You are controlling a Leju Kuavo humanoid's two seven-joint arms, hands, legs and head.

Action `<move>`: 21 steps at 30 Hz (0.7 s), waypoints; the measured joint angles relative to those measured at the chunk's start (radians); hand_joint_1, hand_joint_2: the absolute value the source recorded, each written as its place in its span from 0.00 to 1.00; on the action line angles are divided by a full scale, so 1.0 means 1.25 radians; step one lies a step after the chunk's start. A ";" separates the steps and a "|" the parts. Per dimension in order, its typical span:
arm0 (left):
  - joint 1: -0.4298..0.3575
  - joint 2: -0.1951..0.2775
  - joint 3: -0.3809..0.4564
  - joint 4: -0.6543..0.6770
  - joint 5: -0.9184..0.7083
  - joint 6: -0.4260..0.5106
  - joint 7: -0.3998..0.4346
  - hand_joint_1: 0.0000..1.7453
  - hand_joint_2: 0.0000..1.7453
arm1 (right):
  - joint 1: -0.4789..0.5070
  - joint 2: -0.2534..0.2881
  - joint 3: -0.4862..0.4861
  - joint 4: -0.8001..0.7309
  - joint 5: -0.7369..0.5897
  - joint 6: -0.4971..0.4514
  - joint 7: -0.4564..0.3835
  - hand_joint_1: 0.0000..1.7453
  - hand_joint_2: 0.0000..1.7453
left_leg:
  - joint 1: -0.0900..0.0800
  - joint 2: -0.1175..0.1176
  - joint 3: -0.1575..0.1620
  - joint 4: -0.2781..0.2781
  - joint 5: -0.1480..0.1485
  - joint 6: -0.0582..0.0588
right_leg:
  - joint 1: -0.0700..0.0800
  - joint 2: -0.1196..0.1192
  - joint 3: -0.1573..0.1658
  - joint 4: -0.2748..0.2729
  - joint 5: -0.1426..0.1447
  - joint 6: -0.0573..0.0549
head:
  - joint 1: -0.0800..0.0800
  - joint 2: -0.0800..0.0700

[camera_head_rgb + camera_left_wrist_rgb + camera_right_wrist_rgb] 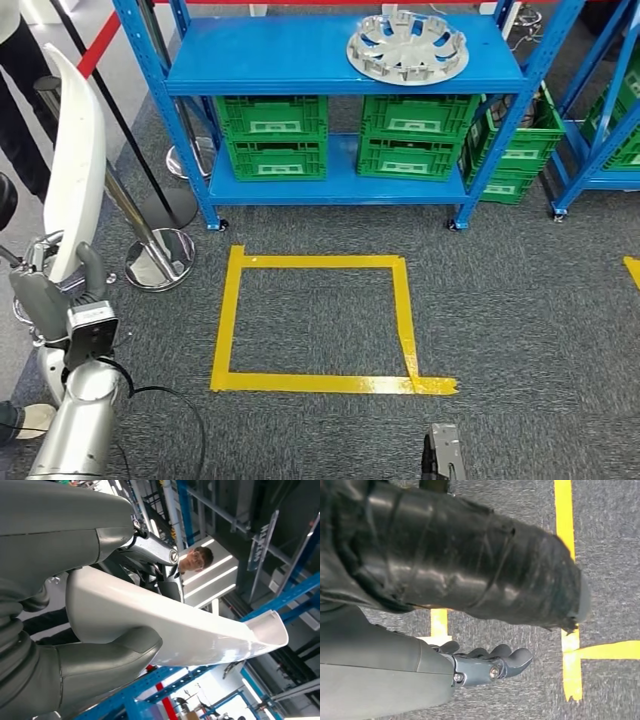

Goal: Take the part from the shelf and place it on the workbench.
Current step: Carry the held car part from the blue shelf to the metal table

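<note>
bright, even overhead light | soft shadows | wrist views perhaps slightly blurred

The long white curved plastic panel (72,160) ends a little below the head view's top edge; the left hand (45,290) beneath is mostly hidden.
</note>
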 joint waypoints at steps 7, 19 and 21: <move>-0.035 -0.005 -0.024 0.015 -0.008 0.000 0.030 1.00 1.00 | 0.001 -0.003 -0.016 -0.001 -0.013 0.007 0.006 0.00 0.00 | 0.005 -0.002 -0.040 0.109 -0.104 -0.026 | 0.001 -0.006 -0.032 -0.039 0.026 -0.037 | -0.004 0.000; -0.071 -0.008 -0.054 0.034 0.000 0.000 0.036 1.00 1.00 | -0.012 -0.004 -0.034 -0.002 -0.020 0.005 0.005 0.00 0.00 | -0.007 -0.001 0.135 -0.022 -0.100 0.007 | 0.003 -0.004 -0.156 -0.012 0.117 -0.013 | -0.007 0.000; -0.075 -0.011 -0.058 0.037 0.001 0.000 0.036 1.00 1.00 | -0.010 -0.004 -0.036 -0.002 -0.020 0.004 0.005 0.00 0.00 | -0.003 0.001 0.111 -0.027 -0.076 0.017 | 0.002 -0.002 -0.175 0.025 0.057 -0.004 | -0.003 0.000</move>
